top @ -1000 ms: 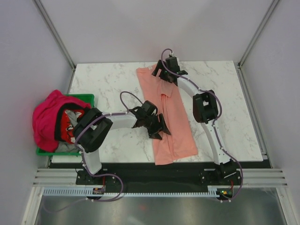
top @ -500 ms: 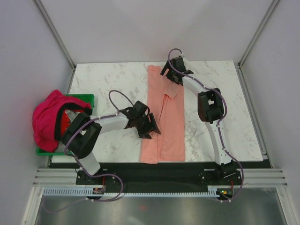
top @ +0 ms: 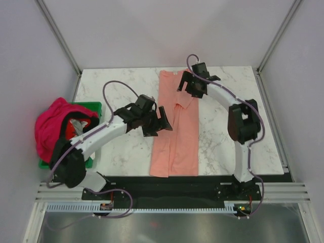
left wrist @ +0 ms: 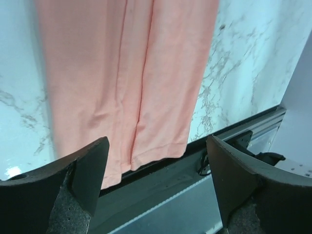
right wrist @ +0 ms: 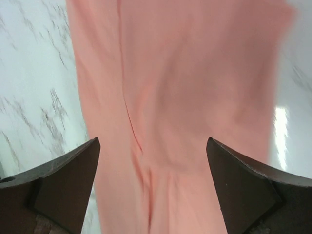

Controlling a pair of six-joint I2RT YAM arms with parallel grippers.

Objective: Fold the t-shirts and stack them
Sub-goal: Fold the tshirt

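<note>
Stock on view, for your check:

- T-shirts: two.
  - The salmon-pink t-shirt [top: 177, 142] lies flat on the marble table [top: 228, 131], folded lengthwise into a long narrow strip that runs from the far side to the near edge.
  - The magenta-pink t-shirt [top: 48, 131] is bunched and draped over the green crate [top: 96, 105], well to the left of both sets of fingers.
- Containers: one, the green crate.
  - It sits at the table's left edge, with the magenta shirt hanging across its rim.
  - You can see a red and grey bundle [top: 76, 129] inside, too hidden to name.
- Grippers: two.
  - The left gripper [left wrist: 156, 146] has its fingers [left wrist: 87, 170] spread wide with nothing between them. They stand clear above the cloth. The salmon strip lies below and ahead of them, and its near hem and the table's near edge show in the gap.
  - The right gripper [right wrist: 152, 144] has its fingers [right wrist: 68, 175] spread wide and holds nothing. It is over the strip's far end, and the salmon cloth fills the space beneath and between the fingers.
</note>
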